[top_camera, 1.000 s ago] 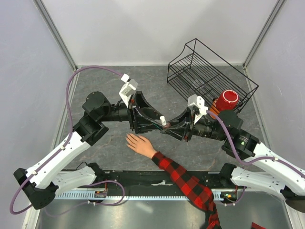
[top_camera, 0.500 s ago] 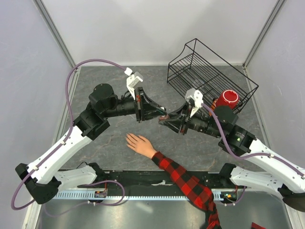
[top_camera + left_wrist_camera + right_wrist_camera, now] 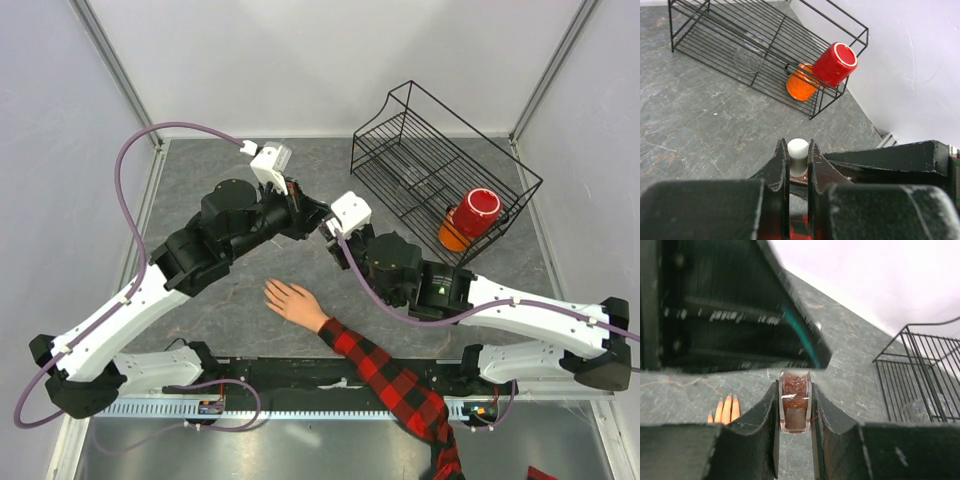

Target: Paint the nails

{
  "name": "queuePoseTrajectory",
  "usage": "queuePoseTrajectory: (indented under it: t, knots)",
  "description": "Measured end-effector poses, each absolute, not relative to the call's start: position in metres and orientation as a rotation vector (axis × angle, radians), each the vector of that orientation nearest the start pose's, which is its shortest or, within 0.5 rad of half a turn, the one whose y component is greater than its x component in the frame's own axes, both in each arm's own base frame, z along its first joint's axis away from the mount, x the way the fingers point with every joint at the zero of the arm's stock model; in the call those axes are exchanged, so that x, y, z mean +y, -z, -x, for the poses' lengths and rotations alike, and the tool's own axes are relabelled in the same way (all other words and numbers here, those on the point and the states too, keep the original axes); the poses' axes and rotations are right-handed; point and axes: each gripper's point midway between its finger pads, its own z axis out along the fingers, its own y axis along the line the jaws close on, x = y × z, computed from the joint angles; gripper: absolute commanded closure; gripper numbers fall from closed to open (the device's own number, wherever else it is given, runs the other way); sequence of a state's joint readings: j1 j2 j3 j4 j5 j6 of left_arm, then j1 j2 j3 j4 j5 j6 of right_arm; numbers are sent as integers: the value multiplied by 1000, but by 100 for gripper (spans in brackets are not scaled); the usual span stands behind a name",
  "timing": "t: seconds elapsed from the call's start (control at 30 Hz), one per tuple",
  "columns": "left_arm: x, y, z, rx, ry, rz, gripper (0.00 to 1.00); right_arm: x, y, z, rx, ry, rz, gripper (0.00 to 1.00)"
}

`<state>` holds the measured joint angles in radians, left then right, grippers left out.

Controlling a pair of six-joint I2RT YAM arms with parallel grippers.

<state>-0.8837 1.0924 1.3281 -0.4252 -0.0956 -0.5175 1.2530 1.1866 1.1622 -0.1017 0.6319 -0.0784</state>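
Observation:
The pale hand [image 3: 292, 301] lies flat on the grey table, fingers spread, on an arm in a red-and-black plaid sleeve [image 3: 392, 384]. Its nails [image 3: 728, 399] show as small pointed tips low left in the right wrist view. My left gripper [image 3: 798, 146] is at the white cap [image 3: 798, 150]. My right gripper [image 3: 795, 388] is shut on the tiny dark red bottle [image 3: 795, 402]. The two grippers meet tip to tip above the table behind the hand, left [image 3: 316, 214] and right [image 3: 330, 236]. The bottle is hidden between them in the top view.
A black wire rack [image 3: 440, 150] stands at the back right. A red cup [image 3: 478, 208] and an orange cup [image 3: 448, 236] sit at its near right corner, and a clear glass [image 3: 747, 57] lies inside it. Grey walls close in both sides.
Both wrists have swung and turned while staying at the bottle. The meeting point has shifted slightly left and back. The hand has not moved.

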Motion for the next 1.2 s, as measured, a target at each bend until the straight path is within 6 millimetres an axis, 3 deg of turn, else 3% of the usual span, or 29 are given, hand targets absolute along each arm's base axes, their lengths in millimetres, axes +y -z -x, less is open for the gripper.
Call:
queuePoseTrajectory:
  t: [0.03, 0.07, 0.13, 0.33, 0.6, 0.77, 0.8, 0.93, 1.1, 1.2]
  knots:
    - [-283, -382, -226, 1830, 928, -268, 47, 321, -344, -216, 1551, -368, 645, 100]
    - [-283, -384, -226, 1822, 937, -271, 17, 320, -345, -213, 1543, -388, 658, 100]
    - [-282, -388, -231, 1796, 956, -264, 1, 330, -353, -199, 1500, -495, 719, 100]
    - [-270, -397, -231, 1763, 1044, -299, 0, 335, -370, -176, 1436, -660, 798, 100]
    - [-259, -443, -183, 1568, 1253, -489, 0, 313, -370, -175, 1458, -824, 794, 100]
    - [-263, -450, -164, 1540, 1327, -588, 1, 307, -374, -165, 1454, -906, 789, 100]
    - [-264, -450, -165, 1549, 1328, -590, 3, 307, -374, -164, 1453, -916, 791, 100]
    - [-268, -443, -173, 1646, 1313, -575, 24, 307, -372, -160, 1459, -936, 797, 100]
    - [-272, -442, -185, 1760, 1269, -567, 27, 307, -367, -160, 1473, -928, 806, 100]
    - [-271, -434, -184, 1816, 1250, -583, 35, 308, -365, -161, 1477, -923, 811, 100]
